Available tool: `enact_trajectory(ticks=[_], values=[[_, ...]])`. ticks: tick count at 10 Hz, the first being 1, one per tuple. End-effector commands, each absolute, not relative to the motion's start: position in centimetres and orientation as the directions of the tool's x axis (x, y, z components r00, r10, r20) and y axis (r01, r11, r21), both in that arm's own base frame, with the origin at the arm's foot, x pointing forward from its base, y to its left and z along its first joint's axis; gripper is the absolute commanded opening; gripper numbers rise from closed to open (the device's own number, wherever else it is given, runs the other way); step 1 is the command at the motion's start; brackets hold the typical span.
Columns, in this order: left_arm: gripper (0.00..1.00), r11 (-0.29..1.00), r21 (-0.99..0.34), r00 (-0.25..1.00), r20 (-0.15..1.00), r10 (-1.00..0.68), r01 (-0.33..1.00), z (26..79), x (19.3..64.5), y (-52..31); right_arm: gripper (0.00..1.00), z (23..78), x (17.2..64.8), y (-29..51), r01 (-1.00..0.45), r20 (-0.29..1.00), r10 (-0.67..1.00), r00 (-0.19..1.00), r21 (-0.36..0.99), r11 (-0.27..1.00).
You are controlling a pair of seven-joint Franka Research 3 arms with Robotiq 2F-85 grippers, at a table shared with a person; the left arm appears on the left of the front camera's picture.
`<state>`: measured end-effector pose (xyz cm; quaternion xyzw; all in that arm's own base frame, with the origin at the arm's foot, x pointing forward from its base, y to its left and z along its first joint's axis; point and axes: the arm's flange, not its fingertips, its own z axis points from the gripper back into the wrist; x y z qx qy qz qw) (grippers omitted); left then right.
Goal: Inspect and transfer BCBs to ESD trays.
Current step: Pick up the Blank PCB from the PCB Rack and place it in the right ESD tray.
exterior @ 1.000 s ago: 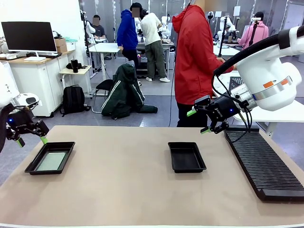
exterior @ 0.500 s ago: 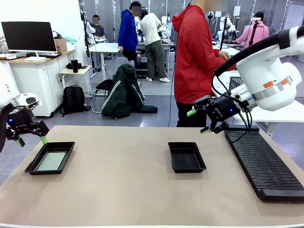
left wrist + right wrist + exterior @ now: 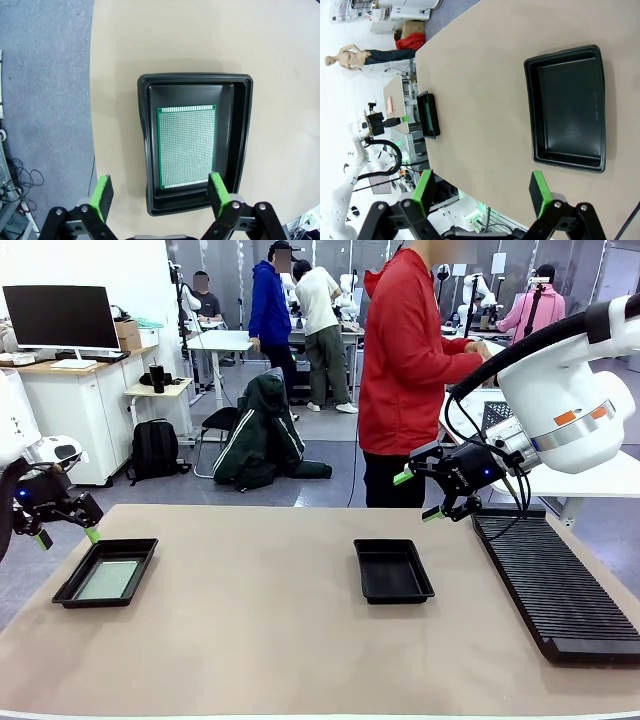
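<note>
A black ESD tray (image 3: 106, 572) lies at the table's left with a pale green BCB (image 3: 108, 579) flat on its floor. The left wrist view looks down on that tray (image 3: 196, 82) and its board (image 3: 186, 146). My left gripper (image 3: 66, 536) hovers open above the tray's near left side, nothing between its fingers (image 3: 160, 194). A second ESD tray (image 3: 393, 570) sits bare at centre right, seen as a tray (image 3: 567, 107) in the right wrist view. My right gripper (image 3: 418, 496) hangs open above and behind it, holding nothing (image 3: 481, 187).
A long black ribbed rack (image 3: 556, 585) runs along the table's right side. A person in a red jacket (image 3: 405, 360) stands behind the far edge, turned toward a bench at the right. Bare tan tabletop (image 3: 260, 630) spreads between the trays.
The person in red has shifted slightly left and turned toward the right. Both arms, trays and the board stay where they were.
</note>
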<state>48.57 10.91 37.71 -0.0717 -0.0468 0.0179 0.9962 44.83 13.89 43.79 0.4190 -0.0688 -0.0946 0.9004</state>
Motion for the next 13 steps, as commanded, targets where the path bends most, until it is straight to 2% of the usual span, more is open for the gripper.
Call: enact_trajectory(ticks=[1,13], values=[[1.0,0.989,-0.146,0.994,0.097,0.042,-0.028,37.47,48.59,11.06,1.0,43.87,44.85,13.89,0.114,0.044,-0.228,0.973,0.766,0.633],[1.0,0.989,-0.146,0.994,0.097,0.042,-0.028,37.47,48.59,11.06,1.0,43.87,44.85,13.89,0.114,0.044,-0.228,0.973,0.766,0.633]])
